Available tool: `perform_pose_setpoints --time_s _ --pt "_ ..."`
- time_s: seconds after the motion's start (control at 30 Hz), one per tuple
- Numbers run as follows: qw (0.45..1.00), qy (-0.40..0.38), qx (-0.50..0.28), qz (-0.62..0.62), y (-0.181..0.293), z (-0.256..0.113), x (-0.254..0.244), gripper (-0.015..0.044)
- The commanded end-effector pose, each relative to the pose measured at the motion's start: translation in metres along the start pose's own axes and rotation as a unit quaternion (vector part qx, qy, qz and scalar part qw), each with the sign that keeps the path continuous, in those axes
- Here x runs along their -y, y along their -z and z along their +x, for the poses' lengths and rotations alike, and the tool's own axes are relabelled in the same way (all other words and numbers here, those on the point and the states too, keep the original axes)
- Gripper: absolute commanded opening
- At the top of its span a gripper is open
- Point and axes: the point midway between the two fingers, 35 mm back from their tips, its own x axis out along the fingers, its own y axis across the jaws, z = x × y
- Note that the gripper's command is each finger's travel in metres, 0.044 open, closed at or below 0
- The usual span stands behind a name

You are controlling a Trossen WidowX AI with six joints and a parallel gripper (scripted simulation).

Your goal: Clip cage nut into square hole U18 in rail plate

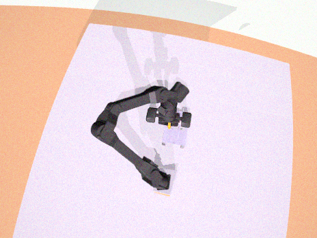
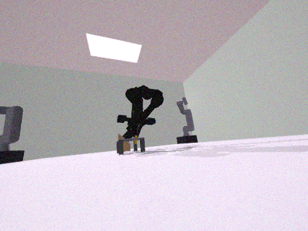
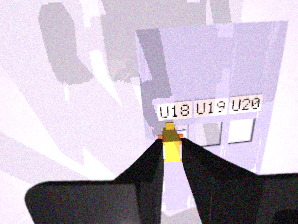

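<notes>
The yellow cage nut (image 1: 169,125) (image 2: 135,141) (image 3: 172,150) is pinched between the fingertips of my gripper (image 1: 169,123) (image 3: 172,142), which is shut on it. The rail plate (image 1: 177,138) (image 2: 143,145) (image 3: 215,65) stands on short legs. In the wrist view the nut is just below the U18 label (image 3: 174,110) and covers most of the square hole there; a sliver of the hole shows at its right. In the exterior view yellow shows at and below the plate's top edge. Whether the wings are inside the hole cannot be told.
Hole U19 (image 3: 209,134) and hole U20 (image 3: 241,131) are to the right of the nut. The arm's base (image 1: 160,181) is near the plate's front side. A tan block (image 2: 125,146) shows behind the plate. Other grey arms (image 2: 188,119) stand in the background.
</notes>
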Motion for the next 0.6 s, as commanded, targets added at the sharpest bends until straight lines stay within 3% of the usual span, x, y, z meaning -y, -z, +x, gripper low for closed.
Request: perform_pose_setpoints --time_s 0.0,0.57 --pt "1.0 -0.005 0.002 0.0 -0.0012 -0.001 0.0014 0.0037" --pt "1.0 0.009 0.002 0.0 -0.0014 -0.0005 -0.0003 0.0037"
